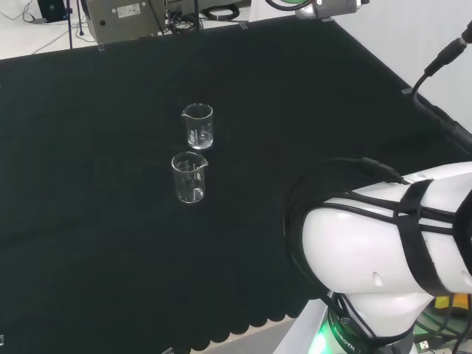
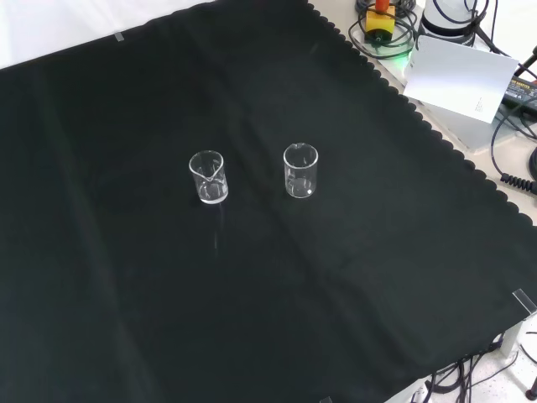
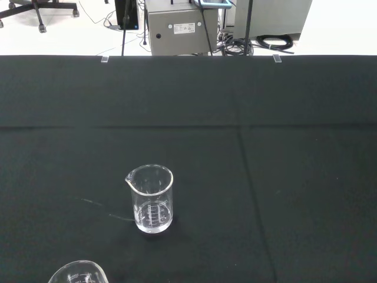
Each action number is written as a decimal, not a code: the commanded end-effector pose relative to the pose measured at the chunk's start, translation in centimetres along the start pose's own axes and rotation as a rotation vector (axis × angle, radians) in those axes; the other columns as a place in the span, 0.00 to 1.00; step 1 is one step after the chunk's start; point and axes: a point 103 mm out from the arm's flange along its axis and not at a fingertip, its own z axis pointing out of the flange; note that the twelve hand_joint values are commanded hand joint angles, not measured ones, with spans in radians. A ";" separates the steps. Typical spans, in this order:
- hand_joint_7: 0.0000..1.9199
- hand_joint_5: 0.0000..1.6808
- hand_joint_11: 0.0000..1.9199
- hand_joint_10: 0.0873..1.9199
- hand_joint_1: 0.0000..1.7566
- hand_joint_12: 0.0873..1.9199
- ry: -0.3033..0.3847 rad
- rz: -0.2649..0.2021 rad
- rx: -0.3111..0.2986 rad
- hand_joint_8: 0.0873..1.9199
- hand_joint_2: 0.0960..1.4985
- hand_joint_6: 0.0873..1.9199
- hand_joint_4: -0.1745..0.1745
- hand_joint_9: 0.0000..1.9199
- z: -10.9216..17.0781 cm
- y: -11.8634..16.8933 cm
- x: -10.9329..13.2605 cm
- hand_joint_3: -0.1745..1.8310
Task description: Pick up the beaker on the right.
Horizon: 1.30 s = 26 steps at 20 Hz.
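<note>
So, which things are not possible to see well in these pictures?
- Near beaker, wrist view: cut off by the picture's edge, only its rim shows.
- Whether either beaker, also the far beaker, holds liquid: clear glass, cannot tell.
- Printed marks on the beakers: too small to read.
- White arm link, head view: hides the cloth behind it.

In the head view the arm's big white link (image 1: 383, 243) bulks at the lower right, rounded like a shoulder, near the camera and above the near right part of the desk (image 1: 110, 243). Black cables (image 1: 383, 203) run across its top, and a broad black strap (image 1: 417, 236) wraps around it. Below it the white base (image 1: 361, 324) glows green at its lower edge. A further black cable (image 1: 442, 59) rises toward the upper right corner.
</note>
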 end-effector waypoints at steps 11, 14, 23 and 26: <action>0.01 0.12 0.00 0.29 0.00 0.64 0.000 0.011 -0.012 0.21 0.78 0.00 0.50 0.07 0.3 0.0 -0.6 0.29; 0.02 0.13 0.00 0.29 0.01 0.64 0.025 0.025 -0.001 0.22 0.78 0.00 0.49 0.08 1.9 0.5 -1.5 0.29; 0.03 0.15 0.00 0.30 0.06 0.66 0.045 0.078 0.037 0.22 0.76 0.00 0.48 0.09 6.8 4.0 -2.4 0.27; 0.04 0.15 0.00 0.30 0.08 0.67 0.054 0.080 0.028 0.23 0.76 0.00 0.47 0.10 8.5 6.2 -1.4 0.27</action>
